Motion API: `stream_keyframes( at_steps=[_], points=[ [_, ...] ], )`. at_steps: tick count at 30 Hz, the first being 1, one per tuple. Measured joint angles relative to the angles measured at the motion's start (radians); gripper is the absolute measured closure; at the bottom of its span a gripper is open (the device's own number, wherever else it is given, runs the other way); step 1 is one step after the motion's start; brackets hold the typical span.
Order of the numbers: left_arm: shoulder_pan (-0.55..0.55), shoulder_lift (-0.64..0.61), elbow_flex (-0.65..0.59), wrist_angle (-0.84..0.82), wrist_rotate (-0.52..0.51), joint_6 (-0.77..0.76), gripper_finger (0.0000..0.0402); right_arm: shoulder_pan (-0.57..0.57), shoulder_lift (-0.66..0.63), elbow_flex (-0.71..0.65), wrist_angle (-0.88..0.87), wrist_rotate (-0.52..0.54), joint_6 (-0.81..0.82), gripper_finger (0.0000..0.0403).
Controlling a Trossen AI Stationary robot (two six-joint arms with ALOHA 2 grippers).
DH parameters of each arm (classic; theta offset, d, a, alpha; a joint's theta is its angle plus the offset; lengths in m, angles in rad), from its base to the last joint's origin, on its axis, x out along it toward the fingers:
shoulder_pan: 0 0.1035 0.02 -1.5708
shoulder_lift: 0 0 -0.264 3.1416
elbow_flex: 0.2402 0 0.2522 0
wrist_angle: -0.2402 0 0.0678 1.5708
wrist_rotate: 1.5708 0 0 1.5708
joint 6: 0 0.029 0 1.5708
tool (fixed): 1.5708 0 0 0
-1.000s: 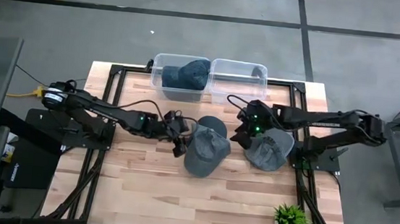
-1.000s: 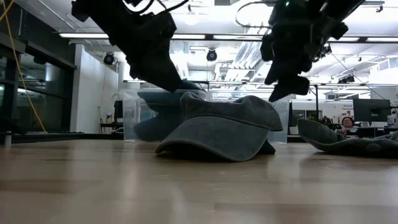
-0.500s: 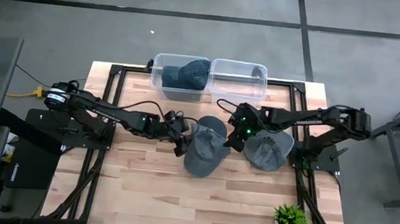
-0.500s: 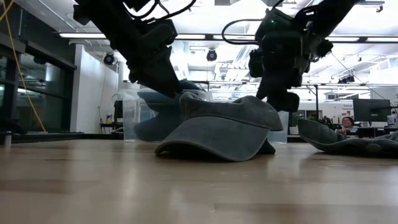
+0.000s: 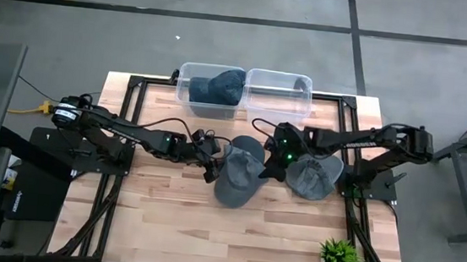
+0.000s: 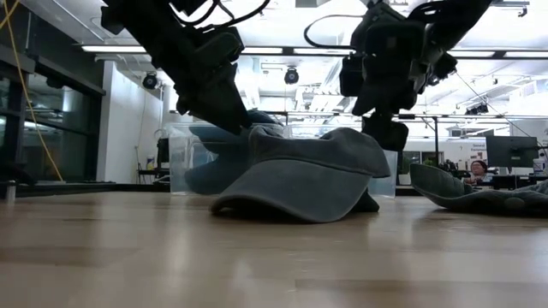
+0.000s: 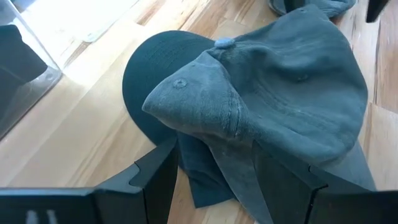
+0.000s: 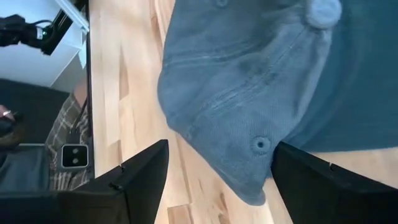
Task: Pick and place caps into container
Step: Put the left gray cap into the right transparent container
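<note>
A slate grey cap point(image 5: 237, 182) point(image 6: 300, 175) lies mid-table, its crown partly on a dark navy cap point(image 5: 248, 143) point(image 7: 143, 81). My left gripper point(image 5: 213, 167) point(image 7: 217, 183) is open at the grey cap's left side, its fingers on either side of a folded crown edge point(image 7: 211, 124). My right gripper point(image 5: 269, 169) point(image 8: 227, 177) is open at the cap's right side, straddling the crown's rim point(image 8: 249, 168). A second grey cap point(image 5: 314, 176) rests on the table to the right. One more navy cap point(image 5: 216, 85) lies in the clear container point(image 5: 282, 84). My left gripper has its open fingers point(image 7: 155, 177) beside the grey cap's folded crown edge; I cannot tell whether they touch it. My right gripper comes from above at the crown's right rim, with its fingers point(image 8: 143, 177) on either side of it; I cannot tell whether they touch it.
The two-compartment clear container stands at the table's far edge; its right compartment shows no cap. A small green plant point(image 5: 340, 255) sits at the near right corner. Bare wood lies along the near half of the table point(image 5: 175, 219).
My right gripper has moved from above the right-hand grey cap toward the table's left and down, onto the right side of the middle grey cap. My left gripper has stayed at that cap's left side. The cap's crown has bulged slightly on its right.
</note>
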Motion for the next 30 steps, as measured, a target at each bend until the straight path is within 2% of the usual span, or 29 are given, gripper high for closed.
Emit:
stream_keyframes(
  at_steps=[4,9,25,30],
  points=[
    [0.000,0.000,0.000,0.011,0.001,0.000,0.0200,0.021,0.000,0.000,0.002,0.003,0.000,0.0150],
    [0.000,0.000,0.000,0.028,0.001,0.000,0.0200,0.032,0.000,0.000,0.002,0.012,0.000,0.0190],
    [0.000,0.000,0.000,0.027,0.002,0.005,0.0200,0.032,0.000,0.000,0.003,-0.020,-0.004,0.0392],
    [0.000,0.000,0.000,0.027,0.002,0.011,0.0200,0.035,0.000,0.000,0.013,-0.024,-0.009,0.0398]
  ],
)
